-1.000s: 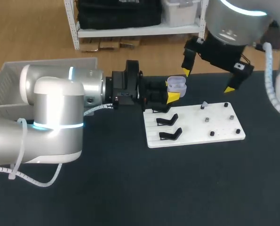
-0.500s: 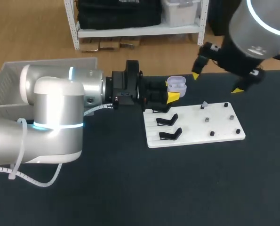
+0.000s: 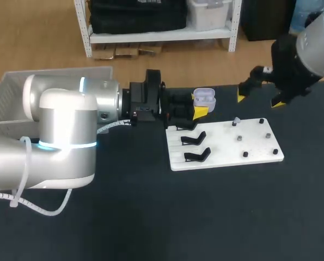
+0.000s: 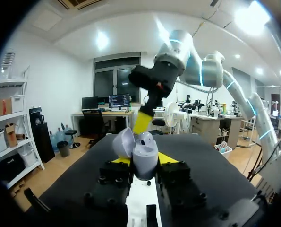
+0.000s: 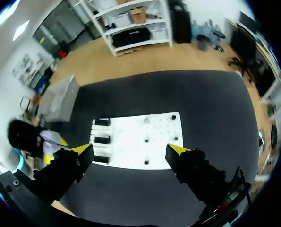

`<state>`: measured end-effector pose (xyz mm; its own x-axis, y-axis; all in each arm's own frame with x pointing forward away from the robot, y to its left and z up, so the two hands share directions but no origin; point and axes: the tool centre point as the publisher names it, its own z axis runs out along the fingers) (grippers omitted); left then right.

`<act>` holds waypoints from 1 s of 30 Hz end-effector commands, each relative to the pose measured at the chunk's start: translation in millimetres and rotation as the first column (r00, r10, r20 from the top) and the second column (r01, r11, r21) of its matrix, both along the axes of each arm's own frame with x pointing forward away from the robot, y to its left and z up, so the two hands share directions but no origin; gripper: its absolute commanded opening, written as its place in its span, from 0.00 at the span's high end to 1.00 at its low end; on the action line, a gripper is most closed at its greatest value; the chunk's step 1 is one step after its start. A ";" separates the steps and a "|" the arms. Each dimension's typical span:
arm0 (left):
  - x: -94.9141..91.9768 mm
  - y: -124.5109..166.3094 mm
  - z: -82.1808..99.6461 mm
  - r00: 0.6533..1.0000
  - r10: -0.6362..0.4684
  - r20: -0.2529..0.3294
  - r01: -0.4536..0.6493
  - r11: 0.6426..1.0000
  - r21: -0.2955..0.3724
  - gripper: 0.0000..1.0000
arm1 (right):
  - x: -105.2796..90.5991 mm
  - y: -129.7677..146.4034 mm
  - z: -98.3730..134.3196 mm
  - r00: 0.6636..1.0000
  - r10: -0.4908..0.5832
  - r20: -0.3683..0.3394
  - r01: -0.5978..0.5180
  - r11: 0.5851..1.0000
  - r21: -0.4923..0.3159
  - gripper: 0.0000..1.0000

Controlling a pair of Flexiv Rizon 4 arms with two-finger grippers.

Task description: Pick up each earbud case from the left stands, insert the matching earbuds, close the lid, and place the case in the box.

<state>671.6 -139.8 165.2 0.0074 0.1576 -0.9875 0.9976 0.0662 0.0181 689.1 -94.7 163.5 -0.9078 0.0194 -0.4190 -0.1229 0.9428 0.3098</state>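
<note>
Left wrist view: the earbud case is being gripped only by its lower body, and its lid is standing open. A slip is being judged the main risk: if an earbud is being pressed in off-centre by the right gripper, the rounded case could be twisted or pushed out of the hold. The open lid is also being exposed to a knock from an approaching finger.

The case is being pinched from both sides between the yellow tips of the left gripper. In the head view it is being held in the upper middle of the frame, just above the upper left corner of the white board. The right gripper's fingers are being held spread and empty at the upper right, well apart from the case.
</note>
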 end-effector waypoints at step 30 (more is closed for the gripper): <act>-1.4 -0.3 -0.3 1.000 0.006 0.001 -0.006 1.000 -0.001 1.00 | 52.1 17.2 -114.2 0.993 -0.022 -0.115 0.017 0.999 -0.044 0.47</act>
<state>671.6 -139.7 165.2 0.0074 0.1576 -0.9875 0.9976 0.0663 0.0181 732.8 -79.7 52.1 -0.9439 0.0212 -0.3296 -0.0753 0.9579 0.2772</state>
